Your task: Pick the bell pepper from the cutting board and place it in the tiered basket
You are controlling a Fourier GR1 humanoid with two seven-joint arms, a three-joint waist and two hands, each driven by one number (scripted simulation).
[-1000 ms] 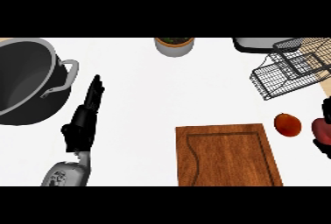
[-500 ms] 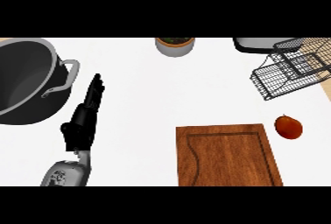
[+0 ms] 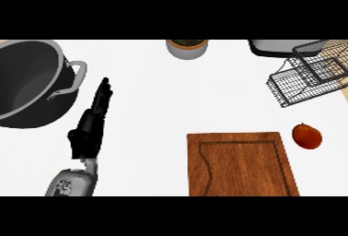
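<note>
The bell pepper (image 3: 306, 136) was out of view, carried off in the right hand; an orange-red fruit lay on the white bench (image 3: 176, 92) just beside the cutting board's right edge, near its far corner. It looked small, rounded and glossy, so probably light and fairly stiff yet apt to slip or roll. The left robot hand (image 3: 93, 122) rested on the bench beside the big dark pot (image 3: 31, 83), fingers straight and holding nothing. The right robot hand showed nowhere. The wire tiered basket (image 3: 306, 73) stood beyond the fruit at the far right, with bare bench between them. A small potted plant (image 3: 187, 47) sat at the far edge, well clear of that path.
</note>
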